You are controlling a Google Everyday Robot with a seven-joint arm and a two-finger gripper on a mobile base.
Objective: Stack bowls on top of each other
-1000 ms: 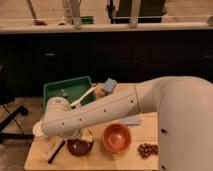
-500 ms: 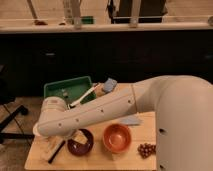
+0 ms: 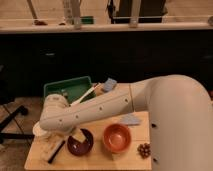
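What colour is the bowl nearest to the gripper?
Dark maroon bowl, seen in the camera view; the gripper is just left of it.

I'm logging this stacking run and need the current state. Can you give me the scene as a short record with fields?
bowls: maroon bowl and orange bowl side by side on the wooden table, not stacked
hand: down at the table's left end, near, just left of the maroon bowl
arm: white arm reaching across above the bowls
behind: green bin
other: small dark cluster right of the orange bowl

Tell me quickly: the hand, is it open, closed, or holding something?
Hand: low at the table's left end, beside the maroon bowl; state cannot be told.
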